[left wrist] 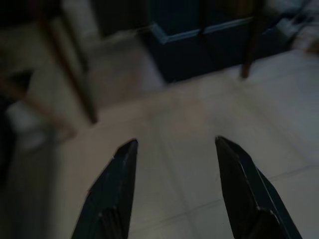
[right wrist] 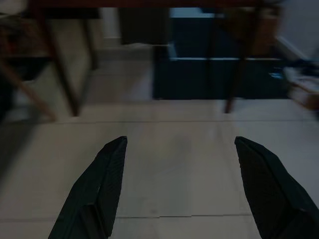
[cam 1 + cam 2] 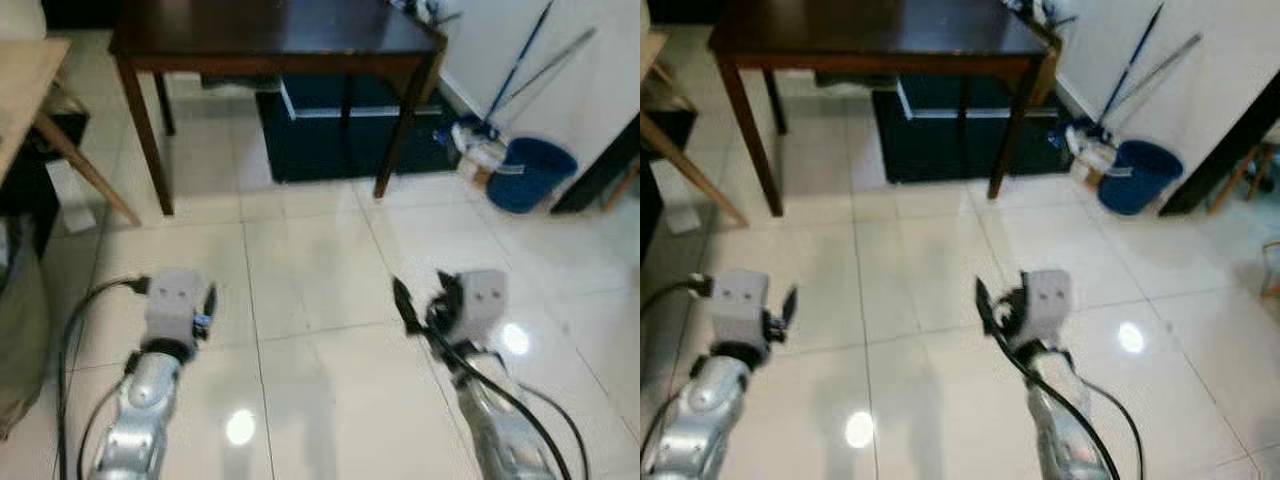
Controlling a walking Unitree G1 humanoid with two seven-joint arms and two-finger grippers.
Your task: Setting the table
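A dark wooden table [image 3: 270, 40] stands ahead of me across the white tiled floor; I can make out a few small items at the far right corner of its top. Both arms reach forward low over the tiles, well short of the table. In the left wrist view my left gripper [image 1: 174, 142] is open, its two black fingers apart with bare floor between them. My right gripper [image 2: 180, 139] is open as well, holding nothing, and points toward the table's legs. In the head view the right gripper [image 3: 425, 295] hangs over the floor at centre right.
A dark blue box [image 3: 340, 130] sits under the table. A blue bucket [image 3: 535, 172] and a mop [image 3: 515, 70] lean by the right wall. A light wooden table [image 3: 25, 80] with slanted legs stands at the left. Open tiles lie between me and the dark table.
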